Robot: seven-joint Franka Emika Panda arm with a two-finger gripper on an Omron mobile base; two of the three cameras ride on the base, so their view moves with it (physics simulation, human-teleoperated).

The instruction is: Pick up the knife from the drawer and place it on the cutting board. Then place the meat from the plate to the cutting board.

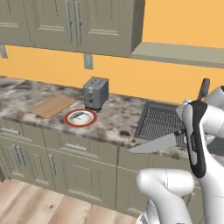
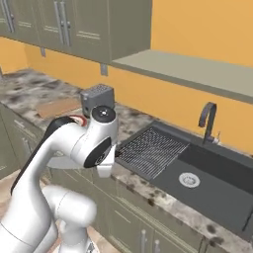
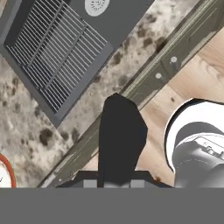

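Nearest, at 4 o'clock in the left base view, my claw [image 1: 183, 136] is clamped on the short black handle of the chef's knife [image 1: 154, 144], whose broad silver-grey blade points toward 9 o'clock, level, in the air in front of the beige-olive cabinet fronts. In the hand view the black handle [image 3: 120, 140] rises between my fingertips, above the tabletop's edge.

Step in hand, as I judge it: carrying the knife to the board; the lift from the drawer looks done.

Farther, on the speckled marble tabletop [image 1: 113, 120], the round red-rimmed plate [image 1: 81, 118] at 9 o'clock carries the small pale greyish meat [image 1: 78, 115]. Beyond it, at 10 o'clock, lies the light brown wooden cutting board [image 1: 53, 106], bare, with a grey toaster [image 1: 96, 92] near the plate.

Next move: swing toward 10 o'clock, passing over the plate, and lay the blade flat.

No legible writing or brand is visible.
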